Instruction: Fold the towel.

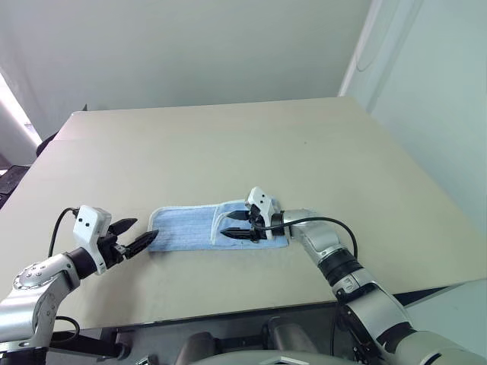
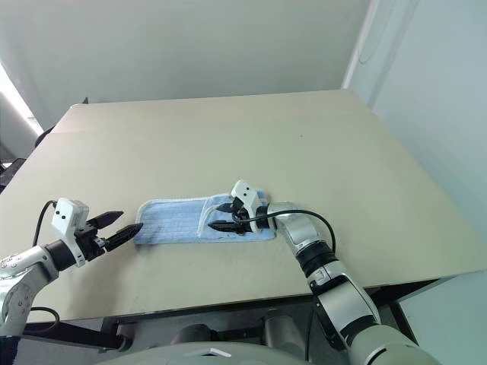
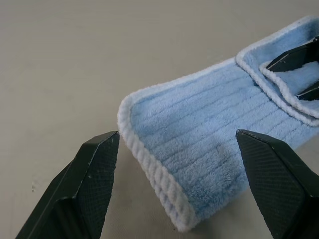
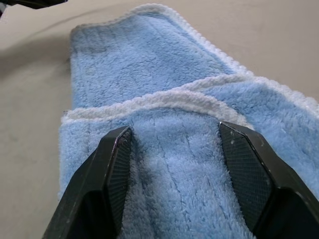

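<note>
The towel lies flat on the table as a long light blue strip with white edging. Its right part is folded over, so a second layer lies on top. My right gripper reaches in from the right, low over that folded layer. It is open, with its fingertips resting near the flap's white edge. My left gripper stands open just off the towel's left end, apart from it and holding nothing.
The beige table stretches far behind and to both sides of the towel. Its front edge runs close below the grippers. A pale wall stands behind, and dark objects sit beyond the table's left edge.
</note>
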Robot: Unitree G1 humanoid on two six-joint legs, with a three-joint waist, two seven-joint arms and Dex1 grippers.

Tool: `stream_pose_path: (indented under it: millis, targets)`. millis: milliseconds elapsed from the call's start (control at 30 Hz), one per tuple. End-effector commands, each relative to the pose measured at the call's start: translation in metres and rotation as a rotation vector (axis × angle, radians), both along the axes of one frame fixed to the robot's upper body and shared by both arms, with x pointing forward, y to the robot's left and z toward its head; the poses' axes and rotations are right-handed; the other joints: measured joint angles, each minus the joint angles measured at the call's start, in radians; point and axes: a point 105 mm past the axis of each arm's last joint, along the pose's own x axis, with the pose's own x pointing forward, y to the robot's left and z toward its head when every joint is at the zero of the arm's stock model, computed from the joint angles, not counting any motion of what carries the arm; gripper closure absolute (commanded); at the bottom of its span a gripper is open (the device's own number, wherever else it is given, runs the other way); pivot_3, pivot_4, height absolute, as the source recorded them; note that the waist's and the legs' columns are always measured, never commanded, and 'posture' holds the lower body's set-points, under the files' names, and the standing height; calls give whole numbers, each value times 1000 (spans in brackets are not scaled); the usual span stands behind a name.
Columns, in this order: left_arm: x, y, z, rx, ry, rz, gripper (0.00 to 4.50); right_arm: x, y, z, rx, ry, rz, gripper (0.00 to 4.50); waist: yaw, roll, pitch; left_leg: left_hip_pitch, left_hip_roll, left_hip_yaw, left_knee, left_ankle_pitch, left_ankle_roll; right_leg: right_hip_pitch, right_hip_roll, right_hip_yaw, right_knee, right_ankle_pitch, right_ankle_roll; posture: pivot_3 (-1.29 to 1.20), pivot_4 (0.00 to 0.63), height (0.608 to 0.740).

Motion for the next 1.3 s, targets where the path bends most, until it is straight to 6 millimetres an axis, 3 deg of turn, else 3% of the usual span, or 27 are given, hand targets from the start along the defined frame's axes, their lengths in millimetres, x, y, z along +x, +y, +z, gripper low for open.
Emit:
stream_pose_path:
  millis: [33,67,200,433,567,733,1033,1133,1300]
  targets:
    - [-1,12,19,-76,-32,37,26,-6,2,31,108,40,87,363,3,0,0,0,0,0,0,0,0,0,0,0,0,0,0,0,0,740]
    - [-2,15,21,-103,-25,52,0,-6,1,39,130,50,88,6,3,1,0,-1,0,-1,0,0,0,0,0,-1,0,0,0,0,0,740]
    - [-4,28,10,-191,130,137,0,-7,-2,72,232,115,79,6,2,1,0,-1,0,-1,0,0,0,0,0,-1,1,0,0,0,0,740]
    - [3,1,-16,-305,343,99,0,-11,-4,97,288,200,60,6,3,1,0,0,0,-1,0,0,0,0,0,-1,1,0,0,0,0,740]
    - [12,-25,-19,-366,414,37,0,-23,-8,105,285,214,105,6,5,1,0,-1,-1,-1,0,0,0,0,0,-1,0,0,0,0,0,740]
    - [12,-28,-50,-313,615,86,0,-42,-21,114,250,188,171,6,19,6,-2,1,-4,-2,0,0,0,2,-1,-1,0,-1,2,0,0,740]
    - [18,-43,-39,-357,609,4,0,-51,-53,100,112,157,145,6,30,9,-4,2,-7,-2,2,0,0,5,-3,-1,-1,-4,5,0,0,740]
    - [18,-42,-33,-351,592,-12,581,-47,-66,93,71,158,101,0,31,9,-4,1,-8,-3,2,0,0,5,-4,-1,-2,-5,7,0,0,740]
    - [18,-39,-22,-337,542,-52,2342,-40,-76,82,23,150,44,0,29,6,-2,-1,-10,-2,1,0,1,3,-7,-1,-3,-6,9,0,0,740]
